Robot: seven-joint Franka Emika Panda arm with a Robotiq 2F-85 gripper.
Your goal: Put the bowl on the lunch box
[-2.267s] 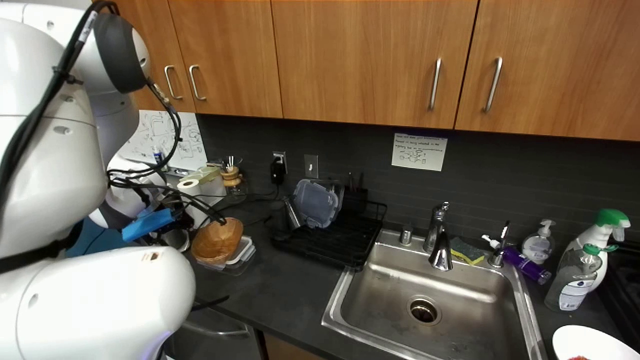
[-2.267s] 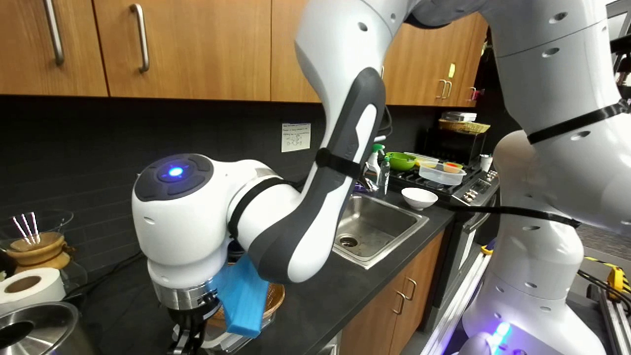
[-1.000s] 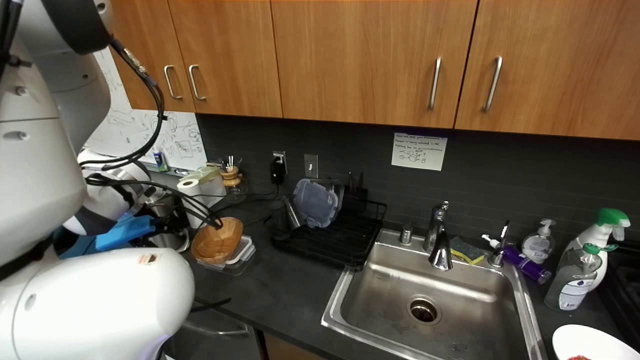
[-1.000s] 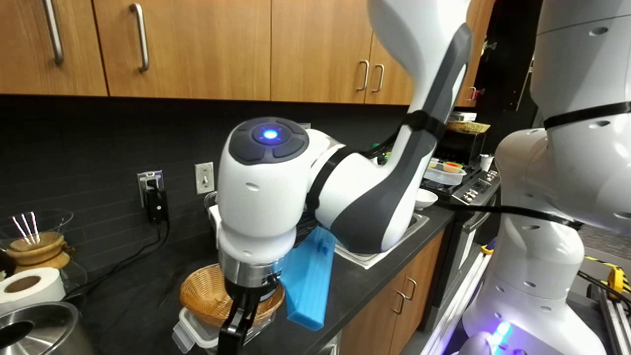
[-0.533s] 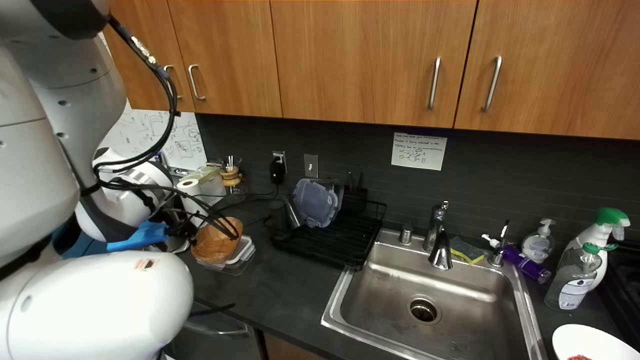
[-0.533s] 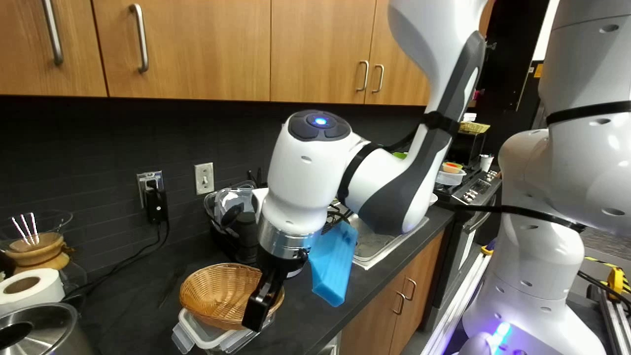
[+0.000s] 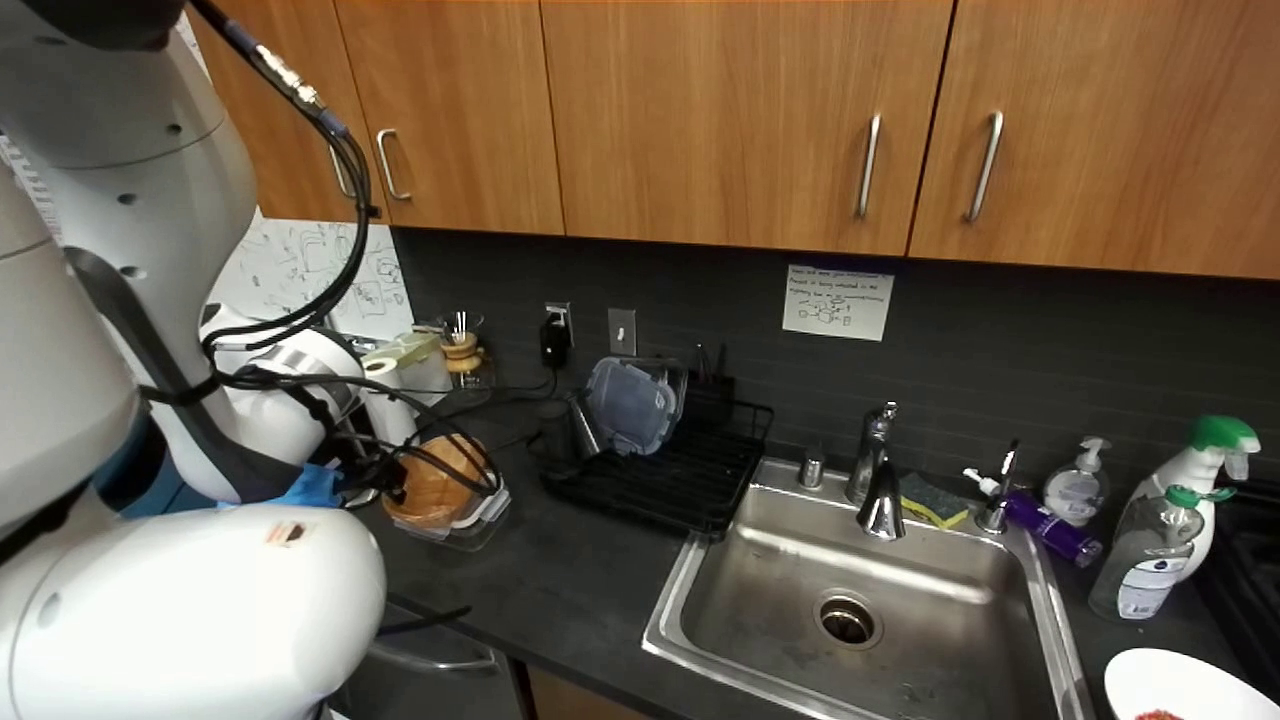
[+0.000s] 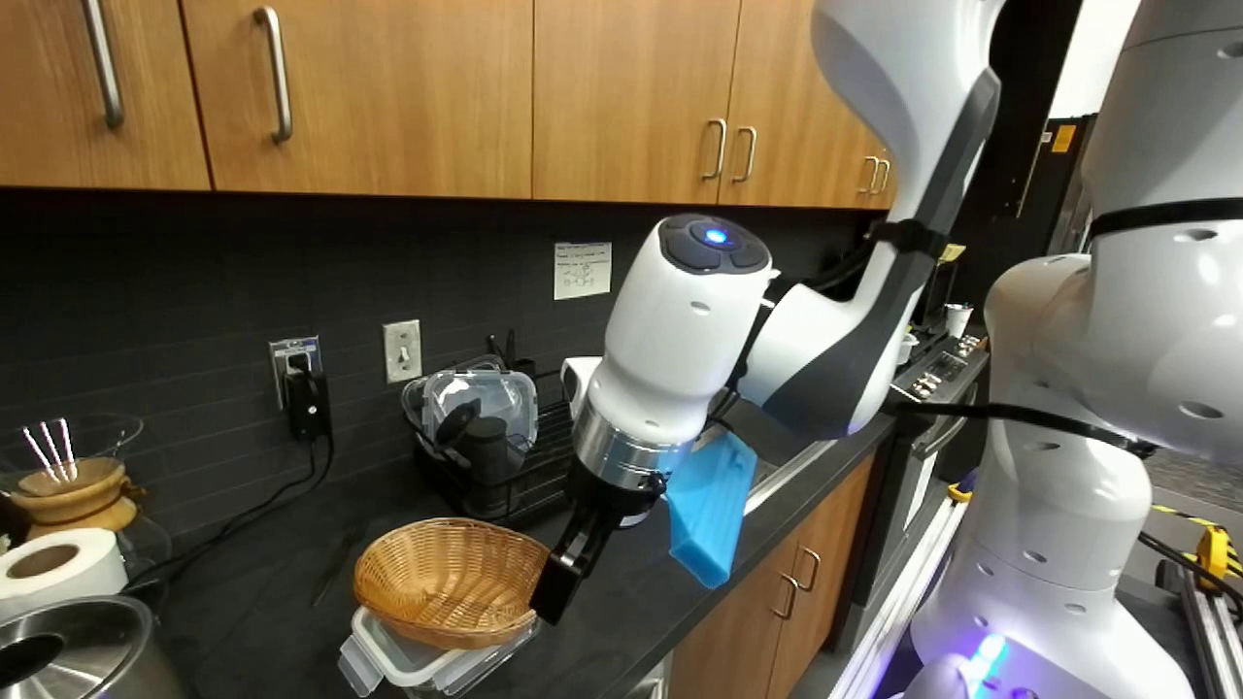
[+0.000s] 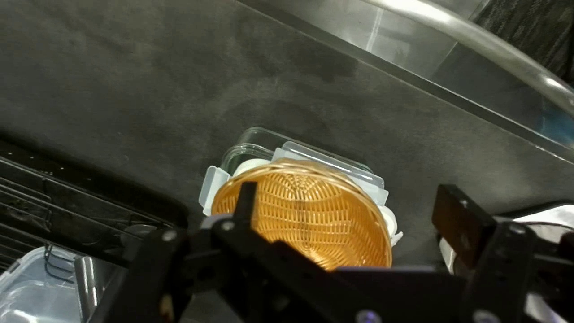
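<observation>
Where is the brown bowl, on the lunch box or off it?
On it: in an exterior view, the bowl sits on the lunch box, and the wrist view shows its pale flaps poking out beneath.

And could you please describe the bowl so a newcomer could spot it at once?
On the dark counter, start at the sink and go past the black dish rack to the lunch box. The bowl sits on top: woven and honey-brown, unlike the smooth, pale-lidded box beneath.
</observation>
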